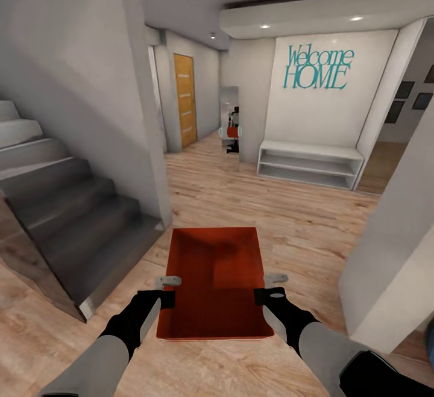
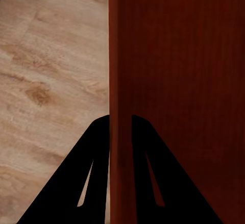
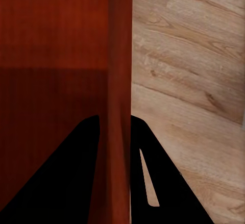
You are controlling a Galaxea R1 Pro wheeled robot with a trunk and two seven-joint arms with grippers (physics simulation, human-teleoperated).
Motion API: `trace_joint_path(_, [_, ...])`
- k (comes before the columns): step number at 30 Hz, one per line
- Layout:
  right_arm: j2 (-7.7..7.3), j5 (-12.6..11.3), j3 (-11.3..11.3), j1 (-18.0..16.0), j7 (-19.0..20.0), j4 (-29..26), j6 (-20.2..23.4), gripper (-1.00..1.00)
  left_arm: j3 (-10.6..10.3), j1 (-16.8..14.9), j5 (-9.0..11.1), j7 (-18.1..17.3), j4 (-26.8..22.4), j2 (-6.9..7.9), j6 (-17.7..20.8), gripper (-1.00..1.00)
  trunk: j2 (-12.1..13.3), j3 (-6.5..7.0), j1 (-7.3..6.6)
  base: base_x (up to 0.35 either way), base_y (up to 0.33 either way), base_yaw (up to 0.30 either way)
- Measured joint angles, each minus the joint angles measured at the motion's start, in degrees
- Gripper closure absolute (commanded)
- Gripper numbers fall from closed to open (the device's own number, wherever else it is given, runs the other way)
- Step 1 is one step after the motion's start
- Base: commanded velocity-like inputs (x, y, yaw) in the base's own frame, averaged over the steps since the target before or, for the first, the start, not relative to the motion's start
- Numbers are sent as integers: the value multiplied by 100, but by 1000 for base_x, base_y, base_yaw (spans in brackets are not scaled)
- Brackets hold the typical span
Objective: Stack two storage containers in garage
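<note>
One orange-red open-top storage container [image 1: 214,282] hangs in front of me above the light wood plank floor, carried by both arms. My left gripper [image 1: 167,288] is shut on its left wall [image 2: 120,81], one finger on each side of the wall. On the opposite side, my right gripper [image 1: 271,287] is shut on the right wall [image 3: 120,81] in the same way. The container is empty. An orange-brown wooden door [image 1: 184,99] with frosted strips stands in the left wall of the hallway ahead.
A grey staircase [image 1: 60,216] rises at my left, with a wall corner [image 1: 150,144] beside it. A white pillar [image 1: 398,240] stands close on the right. A white low bench shelf [image 1: 310,165] sits under the "Welcome HOME" wall. Open plank floor leads toward the door.
</note>
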Motion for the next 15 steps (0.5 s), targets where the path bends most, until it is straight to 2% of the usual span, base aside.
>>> trace_joint_path(15, [-1, -7, 6, 0, 1, 2, 0, 100, 3, 0, 1, 0, 3, -1, 0, 100, 0, 0, 0, 322, 0, 0])
